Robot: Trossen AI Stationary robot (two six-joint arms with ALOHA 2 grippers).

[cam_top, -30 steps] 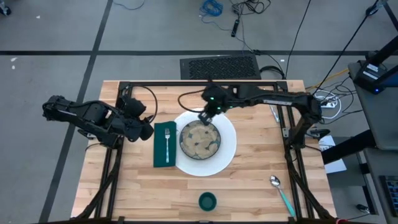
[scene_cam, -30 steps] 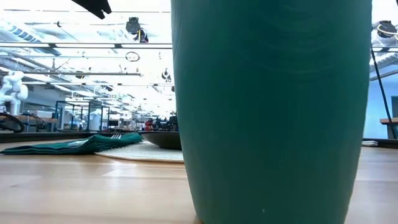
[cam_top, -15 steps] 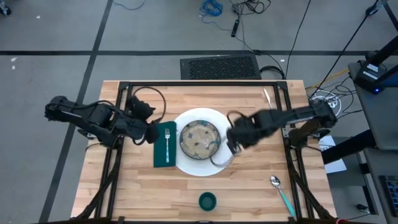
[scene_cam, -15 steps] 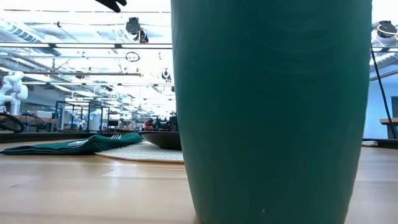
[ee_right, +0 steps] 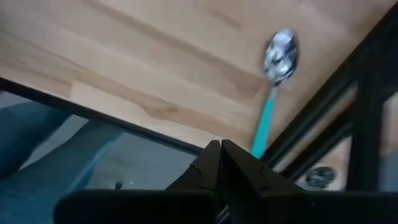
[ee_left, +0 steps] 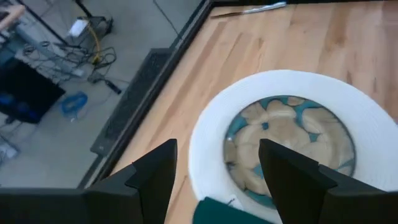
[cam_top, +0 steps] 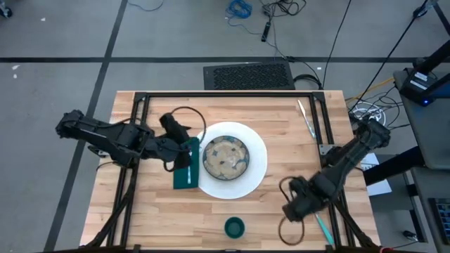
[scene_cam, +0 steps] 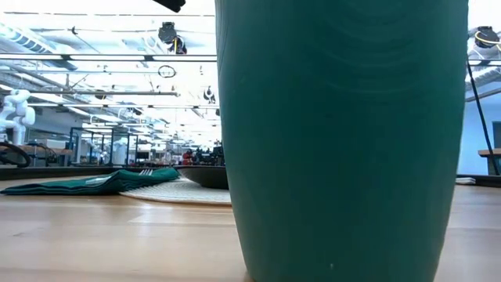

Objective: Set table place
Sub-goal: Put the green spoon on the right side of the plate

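Right gripper (cam_top: pixel 294 209) has swung from bowl (cam_top: pixel 226 156) across plate (cam_top: pixel 256 158) to near table edge, fingers clenched, empty, likely lining up on spoon (ee_right: pixel 277 74) just beside it. Left gripper (cam_top: pixel 176 129), fingers spread, hovers over napkin (cam_top: pixel 184 176). Knife (cam_top: pixel 304 118) far right; cup (cam_top: pixel 234 227) at near edge.

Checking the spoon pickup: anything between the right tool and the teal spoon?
Nothing visible. In the right wrist view the teal spoon lies on bare table just ahead of the shut right tool. From above, the right tool is beside it near the front right edge; the cup stands apart.
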